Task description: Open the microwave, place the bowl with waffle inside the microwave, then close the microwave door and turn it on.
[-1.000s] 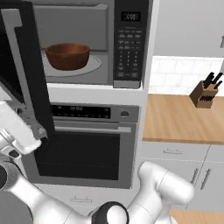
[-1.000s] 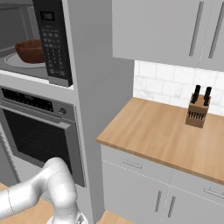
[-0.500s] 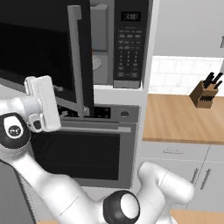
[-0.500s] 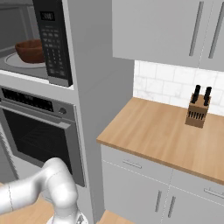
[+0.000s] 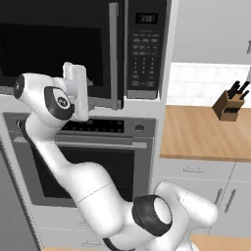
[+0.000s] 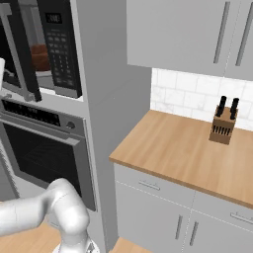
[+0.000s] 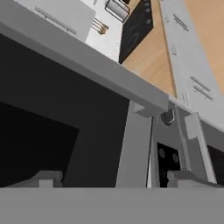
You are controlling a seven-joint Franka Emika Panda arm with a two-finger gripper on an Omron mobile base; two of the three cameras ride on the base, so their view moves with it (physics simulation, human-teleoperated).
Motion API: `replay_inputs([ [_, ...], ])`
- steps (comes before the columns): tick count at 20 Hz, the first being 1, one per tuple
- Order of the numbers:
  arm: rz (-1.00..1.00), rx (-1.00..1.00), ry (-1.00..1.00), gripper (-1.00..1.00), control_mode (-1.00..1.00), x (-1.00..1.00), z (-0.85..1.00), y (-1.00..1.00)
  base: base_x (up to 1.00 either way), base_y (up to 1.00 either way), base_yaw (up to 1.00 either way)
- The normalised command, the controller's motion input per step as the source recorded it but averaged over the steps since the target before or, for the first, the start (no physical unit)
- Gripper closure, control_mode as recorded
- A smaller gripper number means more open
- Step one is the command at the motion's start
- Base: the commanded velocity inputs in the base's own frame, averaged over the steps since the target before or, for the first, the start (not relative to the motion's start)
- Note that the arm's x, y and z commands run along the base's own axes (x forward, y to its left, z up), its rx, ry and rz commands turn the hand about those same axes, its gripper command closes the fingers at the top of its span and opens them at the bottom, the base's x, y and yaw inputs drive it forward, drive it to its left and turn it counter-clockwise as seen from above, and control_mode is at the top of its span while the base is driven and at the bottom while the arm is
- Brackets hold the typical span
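The microwave (image 5: 147, 54) is built in above the oven, its keypad on the right. The microwave door (image 5: 59, 49) stands almost shut, with its vertical bar handle (image 5: 113, 54) close to the keypad. My gripper (image 5: 78, 90) rests flat against the door's lower front, left of the handle. In the hand view the gripper (image 7: 114, 179) is open, its fingertips (image 7: 43, 178) wide apart, facing the dark glass and the handle (image 7: 135, 144). Through the narrow gap left by the door (image 6: 20, 54), the brown bowl (image 6: 38, 55) shows inside the microwave. The waffle is hidden.
Below the microwave is the oven (image 5: 83, 166) with a horizontal handle. To the right runs a wooden counter (image 5: 206, 132) carrying a knife block (image 5: 229, 105), also seen as knife block (image 6: 223, 126). Grey cabinets (image 6: 188, 34) hang above it.
The microwave door has swung from wide open to almost shut. My arm has swept right with it, the hand staying against the door's front.
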Motion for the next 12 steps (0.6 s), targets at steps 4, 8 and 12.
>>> replay_inputs([
  [4,0.16,0.28,-0.11,-1.00,-1.00,0.88,0.00,-0.34,0.00,0.00,0.00],
  [8,0.13,0.25,-0.14,-1.00,-1.00,0.73,0.00,-0.11,0.00,0.00,0.00],
  [12,0.09,0.18,-0.14,-1.00,-1.00,0.50,0.00,0.00,0.00,0.00,0.00],
])
